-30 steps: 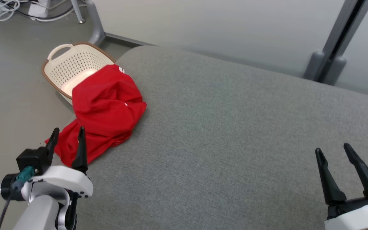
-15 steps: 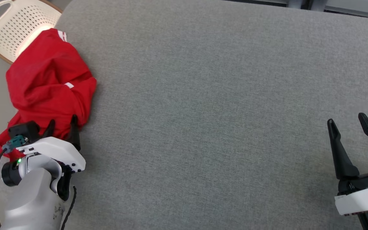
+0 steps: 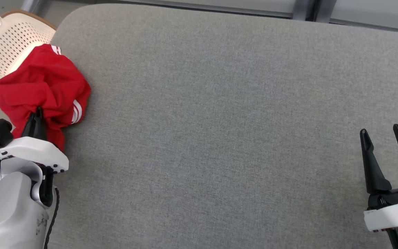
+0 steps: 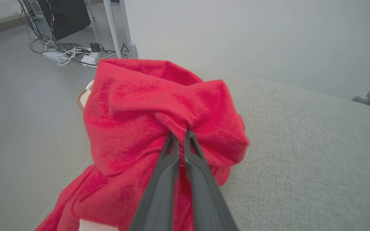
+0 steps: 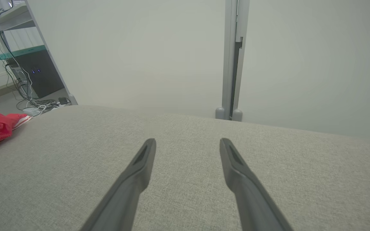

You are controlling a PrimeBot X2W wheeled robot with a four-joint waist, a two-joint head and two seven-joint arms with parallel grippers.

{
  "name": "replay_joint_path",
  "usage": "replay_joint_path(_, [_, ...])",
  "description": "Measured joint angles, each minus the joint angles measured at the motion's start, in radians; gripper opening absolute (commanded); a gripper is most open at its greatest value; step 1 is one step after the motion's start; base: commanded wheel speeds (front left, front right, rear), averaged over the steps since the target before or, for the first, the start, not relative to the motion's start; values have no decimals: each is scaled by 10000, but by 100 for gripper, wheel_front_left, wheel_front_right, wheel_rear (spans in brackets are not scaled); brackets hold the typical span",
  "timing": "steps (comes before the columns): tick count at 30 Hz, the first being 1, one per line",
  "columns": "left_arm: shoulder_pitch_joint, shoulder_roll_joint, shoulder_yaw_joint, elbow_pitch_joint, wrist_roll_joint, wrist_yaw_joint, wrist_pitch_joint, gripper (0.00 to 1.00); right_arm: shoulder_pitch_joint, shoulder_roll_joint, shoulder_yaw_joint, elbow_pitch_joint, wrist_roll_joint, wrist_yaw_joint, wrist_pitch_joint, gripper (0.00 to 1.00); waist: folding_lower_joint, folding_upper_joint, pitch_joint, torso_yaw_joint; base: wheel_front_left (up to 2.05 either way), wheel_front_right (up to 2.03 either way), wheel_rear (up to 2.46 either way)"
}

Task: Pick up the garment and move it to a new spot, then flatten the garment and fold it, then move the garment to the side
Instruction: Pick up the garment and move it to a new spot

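Left wrist view: the left gripper [image 4: 179,135] is pinching a bunched fold of the red garment [image 4: 133,128], which lies at the grey surface's [image 3: 219,121] left edge beside a basket [image 3: 9,52]. The right gripper [image 3: 386,136] is spread wide. Lift high enough that trailing cloth clears the edge.

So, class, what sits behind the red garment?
A cream perforated basket with a handle. The red garment covers its near side, so whatever lies there is hidden.

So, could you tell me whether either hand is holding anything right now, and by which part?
The left hand is shut on the garment, pinching a bunched fold of cloth; the right hand is open, empty.
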Motion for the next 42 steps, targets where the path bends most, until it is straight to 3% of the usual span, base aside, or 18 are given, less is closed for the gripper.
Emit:
replay_joint_path(6, [1224,29,790,-2573,1110,100,-2,0,280,276,-173,169,-71,0,-159,100,0,0,-830,1,0,0,0])
replay_joint_path(13, [2739,-196,1012,-5049,1847,186,-2,0,642,545,27,299,-134,0,-190,100,0,0,-1860,-259,0,0,0])
replay_joint_path(26, [5254,-750,-42,-8263,2259,433,675,0,1109,700,336,337,-52,0,-90,100,0,0,-2838,-1878,0,0,0])
replay_joint_path(31, [5359,-1091,-729,-8508,2309,244,940,0,1136,698,393,370,-10,0,-84,100,0,0,-2892,-2622,0,0,0])
replay_joint_path(34, [5195,-1313,-1337,-8249,2357,-92,1045,0,1112,708,435,370,42,2,-100,100,0,0,-2865,-3224,0,0,0])
replay_joint_path(42, [3322,-1921,-2940,-7208,2525,-546,1028,0,804,846,433,518,234,0,-408,100,0,1,-2330,-4693,0,0,0])
